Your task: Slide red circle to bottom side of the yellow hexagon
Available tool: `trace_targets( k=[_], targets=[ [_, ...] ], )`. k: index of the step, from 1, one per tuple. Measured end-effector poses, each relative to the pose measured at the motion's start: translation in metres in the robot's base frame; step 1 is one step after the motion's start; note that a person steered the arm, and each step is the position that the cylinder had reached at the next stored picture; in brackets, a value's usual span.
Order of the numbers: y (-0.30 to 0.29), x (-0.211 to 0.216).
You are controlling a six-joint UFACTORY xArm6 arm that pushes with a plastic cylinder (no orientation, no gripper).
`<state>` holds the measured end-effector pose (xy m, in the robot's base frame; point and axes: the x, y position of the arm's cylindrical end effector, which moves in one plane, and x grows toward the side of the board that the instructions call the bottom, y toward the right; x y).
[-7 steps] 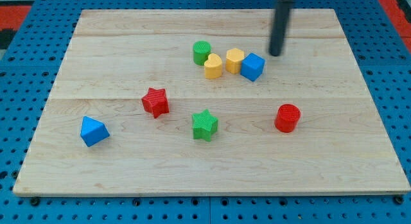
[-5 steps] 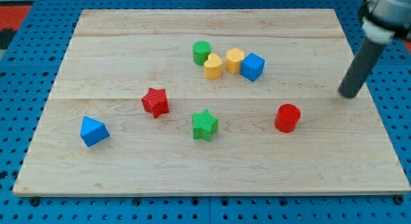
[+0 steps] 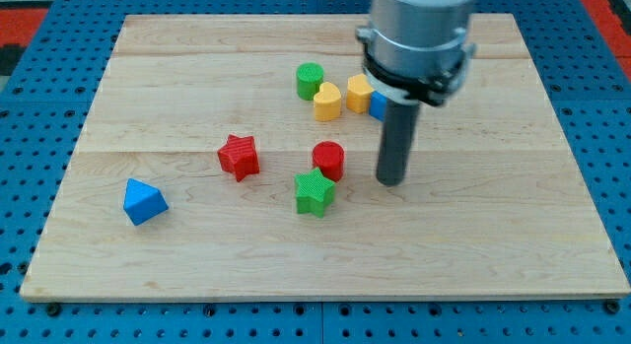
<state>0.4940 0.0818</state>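
Note:
The red circle [image 3: 328, 160] sits near the board's middle, touching or almost touching the green star [image 3: 315, 192] just below-left of it. The yellow hexagon [image 3: 359, 92] lies above it, partly hidden by my arm, next to the yellow heart [image 3: 327, 102]. My tip [image 3: 391, 180] rests on the board to the right of the red circle, a small gap away. The rod rises from it toward the view's top and covers most of the blue cube [image 3: 378, 104].
A green cylinder [image 3: 310, 81] stands left of the yellow heart. A red star [image 3: 239, 156] lies left of the red circle. A blue triangular block [image 3: 143, 201] sits at the view's lower left. The wooden board [image 3: 493, 236] lies on a blue pegboard.
The red circle has slid left and slightly up, from the right part of the board to beside the green star. My tip swung from the top, out to the right, then to mid-board.

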Motion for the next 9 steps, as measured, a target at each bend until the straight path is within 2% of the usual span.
trace_targets(
  k=[1, 3, 4, 7, 8, 9],
  targets=[
    [-0.071, -0.002],
    [-0.165, -0.039],
    [-0.159, -0.046],
    [-0.058, -0.061],
    [-0.053, -0.061],
    [-0.049, 0.022]
  ],
)
